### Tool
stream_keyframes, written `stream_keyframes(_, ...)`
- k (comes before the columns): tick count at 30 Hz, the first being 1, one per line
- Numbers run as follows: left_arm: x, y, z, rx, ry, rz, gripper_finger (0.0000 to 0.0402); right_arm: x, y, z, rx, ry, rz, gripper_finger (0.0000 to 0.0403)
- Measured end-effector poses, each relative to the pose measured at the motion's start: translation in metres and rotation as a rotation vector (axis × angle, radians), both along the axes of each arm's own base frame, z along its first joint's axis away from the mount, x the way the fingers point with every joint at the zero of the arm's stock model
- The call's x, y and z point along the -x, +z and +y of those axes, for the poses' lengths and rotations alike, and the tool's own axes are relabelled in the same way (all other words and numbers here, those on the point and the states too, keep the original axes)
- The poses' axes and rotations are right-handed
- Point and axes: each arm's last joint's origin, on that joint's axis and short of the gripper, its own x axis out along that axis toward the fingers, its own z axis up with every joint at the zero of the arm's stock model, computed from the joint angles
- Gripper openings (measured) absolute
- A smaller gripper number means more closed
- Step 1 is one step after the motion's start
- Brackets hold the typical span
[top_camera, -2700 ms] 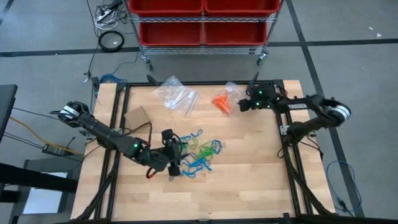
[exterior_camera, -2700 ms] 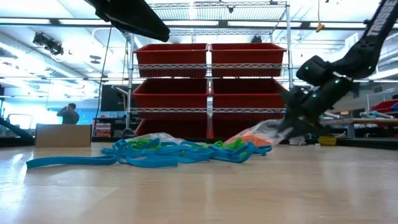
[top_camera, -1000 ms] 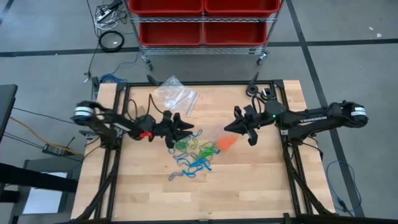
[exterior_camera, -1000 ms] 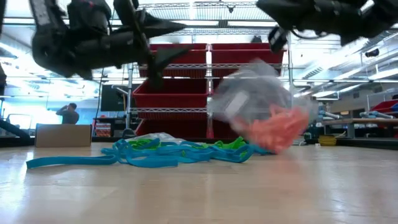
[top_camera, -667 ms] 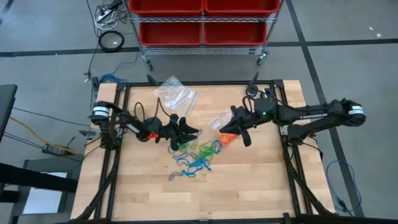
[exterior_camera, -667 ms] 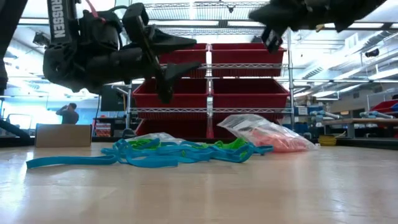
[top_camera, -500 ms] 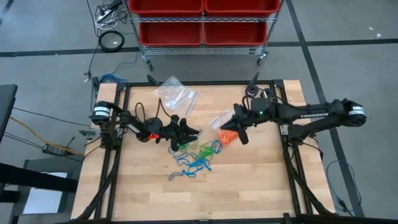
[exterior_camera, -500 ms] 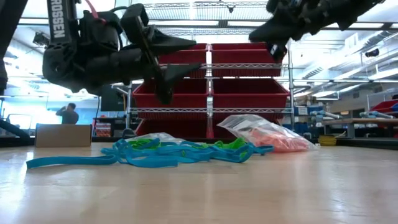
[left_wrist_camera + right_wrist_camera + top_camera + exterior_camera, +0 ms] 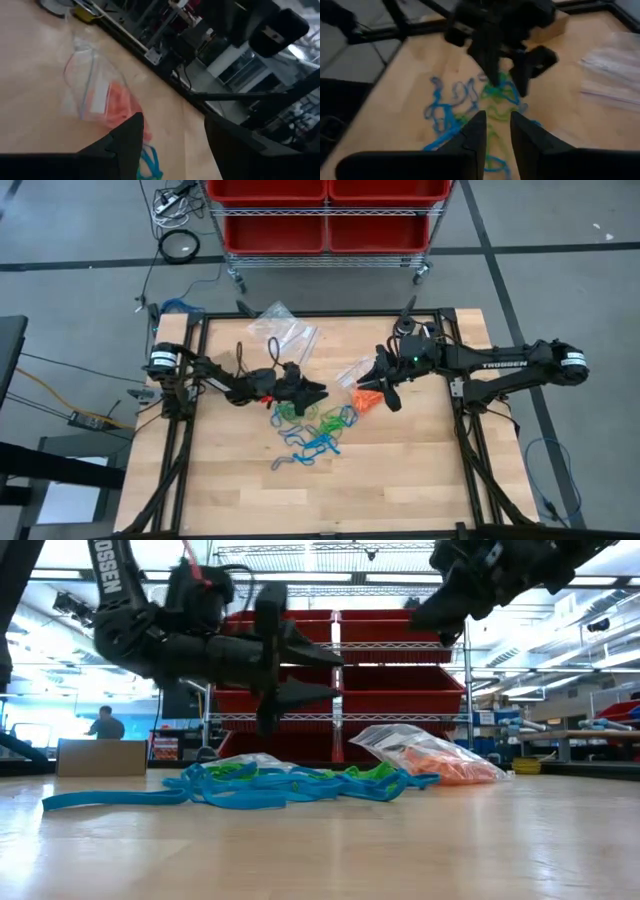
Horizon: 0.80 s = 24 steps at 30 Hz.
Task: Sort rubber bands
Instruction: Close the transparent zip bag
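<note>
Over the desk (image 9: pixel 400 470), the left gripper (image 9: pixel 318 391) hovers spread above the loose rubber bands (image 9: pixel 318 430), likely lining up a pick, while the right gripper (image 9: pixel 385 387), slightly parted, hangs above the bag of orange bands (image 9: pixel 362 387), apparently set aside as sorted.

- Table (image 9: pixel 400 470): pale wood, smooth, faint sheen.
- Bags (image 9: pixel 283 332): clear glossy plastic, crinkled.
- Bands (image 9: pixel 250 785): matt rubber.
- Bins (image 9: pixel 400 630): red plastic on a wire metal rack (image 9: pixel 464 660).
</note>
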Motion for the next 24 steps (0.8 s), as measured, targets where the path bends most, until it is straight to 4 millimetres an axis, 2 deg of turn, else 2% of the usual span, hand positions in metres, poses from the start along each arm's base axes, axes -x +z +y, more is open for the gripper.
stream_keyframes(4, -0.013, -0.008, 0.004, 0.030, 0.065, 0.171, 0.0218, 0.001, 0.000, -0.005, 0.016, -0.049, 0.002, 0.0088)
stream_keyframes(6, -0.016, -0.014, 0.006, 0.033, 0.111, 0.193, 0.0218, 0.000, 0.001, -0.006, 0.017, -0.048, -0.007, 0.0089)
stream_keyframes(11, -0.019, -0.023, 0.008, 0.093, 0.173, 0.136, 0.0218, 0.000, 0.001, -0.003, 0.026, -0.035, -0.013, 0.0086)
stream_keyframes(15, -0.019, -0.038, 0.008, 0.133, 0.186, 0.159, 0.0218, 0.000, 0.001, -0.001, 0.028, -0.023, -0.013, 0.0087)
stream_keyframes(24, -0.034, -0.049, 0.015, 0.212, 0.210, 0.020, 0.0218, -0.002, 0.003, 0.004, 0.028, -0.004, -0.034, 0.0082)
